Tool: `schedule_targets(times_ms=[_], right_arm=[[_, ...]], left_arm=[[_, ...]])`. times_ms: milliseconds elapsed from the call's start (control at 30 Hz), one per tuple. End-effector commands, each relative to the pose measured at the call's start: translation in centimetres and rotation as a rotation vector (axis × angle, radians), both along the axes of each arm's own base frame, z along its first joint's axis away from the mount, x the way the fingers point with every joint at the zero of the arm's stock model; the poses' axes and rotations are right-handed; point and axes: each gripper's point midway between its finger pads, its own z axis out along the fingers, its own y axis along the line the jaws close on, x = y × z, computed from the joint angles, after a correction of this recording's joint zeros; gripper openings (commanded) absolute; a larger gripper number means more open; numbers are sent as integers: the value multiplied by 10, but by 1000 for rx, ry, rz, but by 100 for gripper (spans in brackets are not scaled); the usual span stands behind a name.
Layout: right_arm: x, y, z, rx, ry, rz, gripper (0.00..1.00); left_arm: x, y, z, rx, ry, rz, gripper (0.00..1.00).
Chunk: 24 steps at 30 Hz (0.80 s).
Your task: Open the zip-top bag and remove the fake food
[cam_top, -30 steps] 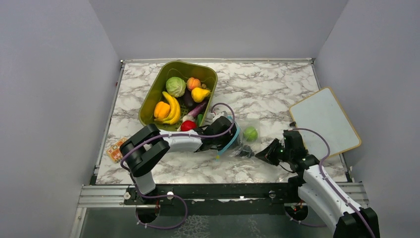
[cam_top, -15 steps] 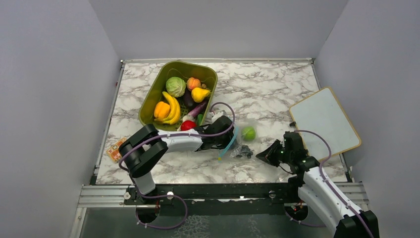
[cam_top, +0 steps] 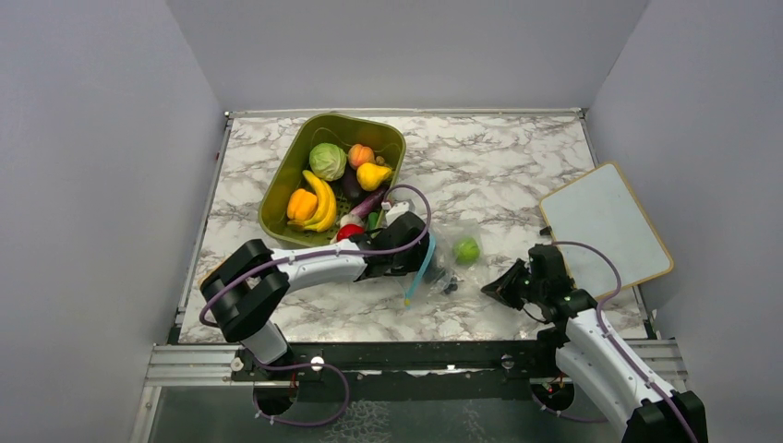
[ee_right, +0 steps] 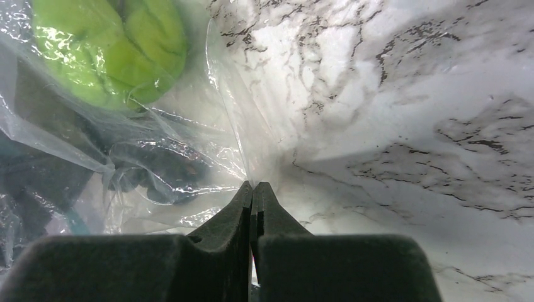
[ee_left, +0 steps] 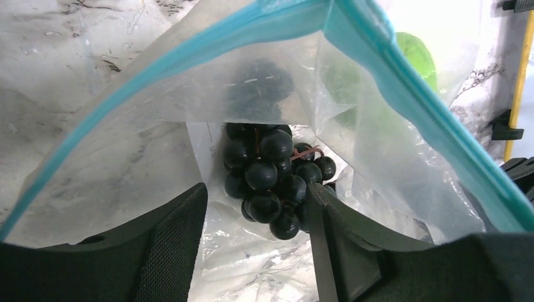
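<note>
The clear zip-top bag (cam_top: 448,263) lies on the marble table, its blue-teal zipper strip (cam_top: 421,268) spread open. My left gripper (ee_left: 255,196) is open, its fingers reaching into the bag's mouth under the zipper strip (ee_left: 252,28). A bunch of dark grapes (ee_left: 264,176) lies between the fingertips, close against the right finger. A light green round piece (cam_top: 466,249) sits deeper in the bag and shows in the left wrist view (ee_left: 415,53). My right gripper (ee_right: 253,186) is shut on the bag's far edge (ee_right: 242,157), near the green piece (ee_right: 107,50).
A green bin (cam_top: 277,198) behind the bag holds a cabbage, a peach, a yellow pear (cam_top: 373,174), bananas, an orange pepper and other toy produce. A white board (cam_top: 605,226) lies at the right. A small packet (cam_top: 215,278) lies at the left edge.
My left arm has drawn back to the left and its elbow has swung out. The bag's mouth has stretched wider. My right gripper has kept its grip and shifted slightly right.
</note>
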Motion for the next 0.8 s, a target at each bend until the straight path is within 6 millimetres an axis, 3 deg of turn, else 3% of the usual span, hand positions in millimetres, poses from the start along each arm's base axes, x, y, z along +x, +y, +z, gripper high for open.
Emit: schedule_targets(times_ms=[0, 167, 333, 533, 667, 767], right_arm=[[9, -2, 12, -22, -46, 5, 1], [10, 0, 16, -17, -58, 21, 2], [9, 3, 17, -1, -55, 32, 2], [13, -8, 19, -58, -60, -7, 3], [19, -25, 19, -135, -67, -82, 4], [23, -31, 20, -159, -77, -116, 5]], left_arm=[[-1, -11, 0, -23, 13, -62, 63], [-8, -26, -6, -63, 81, -71, 70], [-10, -36, -21, -49, 124, -65, 66], [-10, -25, -37, 70, 118, -44, 49], [-4, -7, -27, 126, 55, -25, 27], [-2, 1, -17, 158, 5, -54, 23]])
